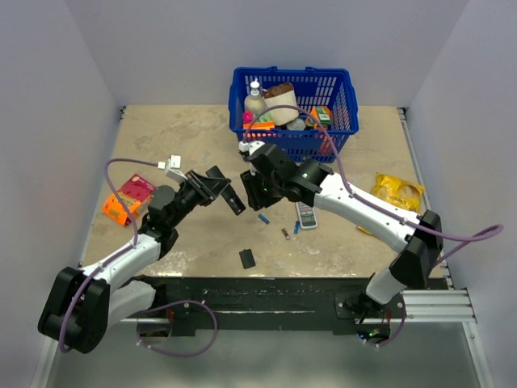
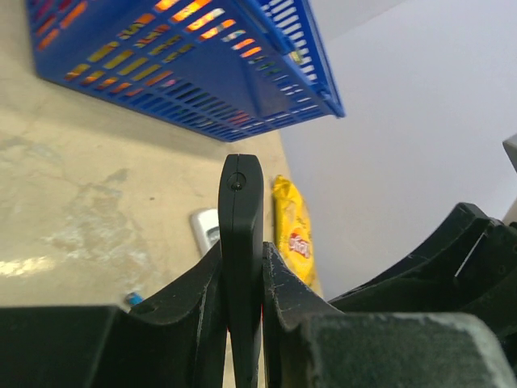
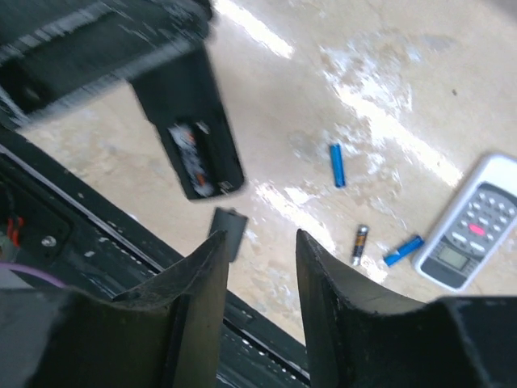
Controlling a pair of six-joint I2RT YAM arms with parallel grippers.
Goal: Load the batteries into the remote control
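My left gripper [image 1: 216, 186] is shut on the long black remote control [image 1: 235, 200] and holds it above the table; in the left wrist view the remote [image 2: 241, 218] stands edge-on between the fingers. The right wrist view shows the remote's open battery compartment [image 3: 194, 153]. My right gripper [image 1: 258, 191] is open and empty, hovering just right of the remote [image 3: 258, 259]. Two blue batteries [image 1: 263, 217] [image 1: 296, 227] and a dark one [image 1: 285, 234] lie on the table; they also show in the right wrist view [image 3: 337, 164] [image 3: 402, 250] [image 3: 358, 244]. The black back cover [image 1: 247, 259] [image 3: 229, 232] lies near the front edge.
A white-grey remote [image 1: 306, 214] [image 3: 472, 230] lies beside the batteries. A blue basket [image 1: 339, 97] [image 2: 186, 73] of items stands at the back. A yellow snack bag [image 1: 397, 191] [image 2: 292, 230] lies right, an orange-pink packet [image 1: 129, 198] left. The black base rail [image 1: 266, 295] runs along the front.
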